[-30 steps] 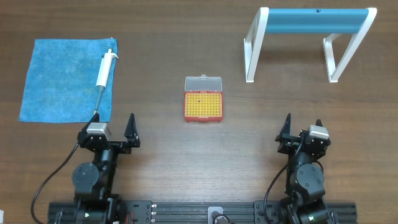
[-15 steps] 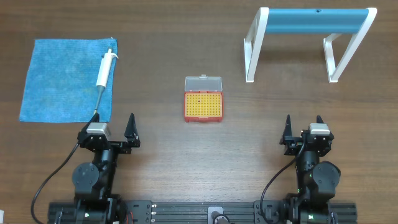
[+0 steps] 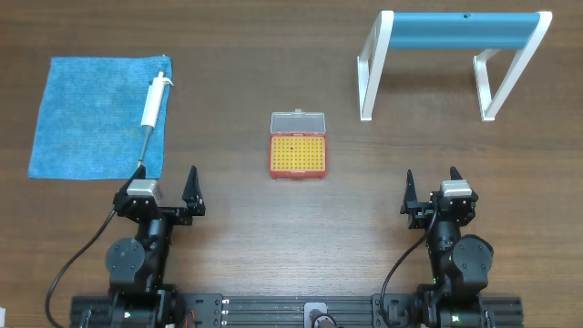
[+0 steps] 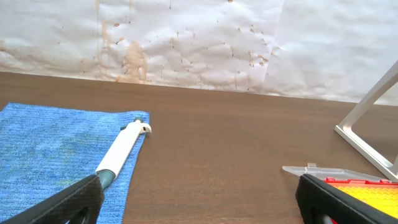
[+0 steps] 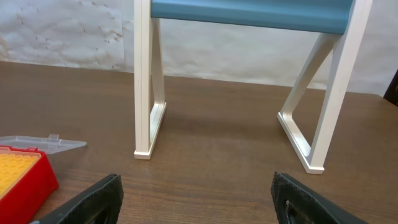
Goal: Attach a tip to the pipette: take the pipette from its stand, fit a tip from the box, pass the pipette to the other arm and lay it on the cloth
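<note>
A white pipette [image 3: 153, 103] lies along the right edge of the blue cloth [image 3: 86, 118] at the table's left, its tip end toward the arms; in the left wrist view the pipette [image 4: 121, 152] rests on the cloth [image 4: 50, 149]. The red tip box [image 3: 297, 155], lid open, holds yellow tips mid-table. The white and blue stand [image 3: 455, 55] is at the back right and carries nothing. My left gripper [image 3: 162, 187] stands open near the cloth's front corner. My right gripper [image 3: 430, 187] stands open at the front right, empty.
In the right wrist view the stand's legs [image 5: 149, 93] rise from the brown table ahead, with the tip box corner [image 5: 22, 171] to one side. Both arm bases sit along the front edge.
The right arm's wrist has swung slightly to the left near its base. The left arm, pipette and box have not moved.
</note>
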